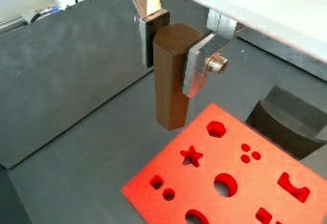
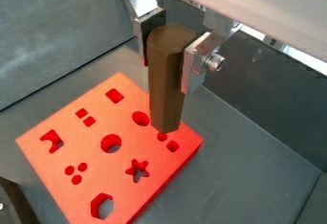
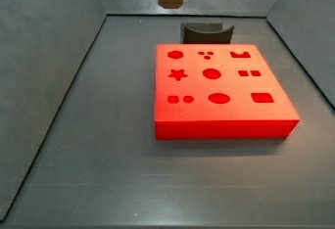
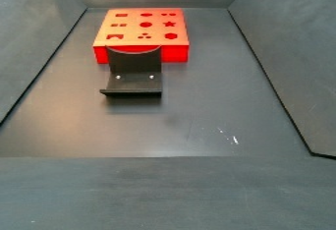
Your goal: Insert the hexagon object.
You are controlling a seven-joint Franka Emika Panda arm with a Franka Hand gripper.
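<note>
Gripper [image 1: 177,51] — clenched on the hexagon object [image 1: 173,79], peg upright for vertical entry. Position — above the red block [image 2: 109,151], hexagon hole [image 1: 217,128] unfilled.

Brown hexagon object [image 2: 165,75] hangs upright in the claw [image 2: 169,38], above the red block [image 2: 76,166].

A red block [image 3: 220,88] with shaped holes lies flat on the dark grey bench [image 3: 118,164]. Its top shows a star [image 3: 175,74], a hexagon [image 3: 174,54], round holes and square cutouts. A dark grey curved holder [image 4: 133,79] sits just beside one edge of the block. Grey walls [image 4: 33,37] rise around the bench on several sides.
</note>
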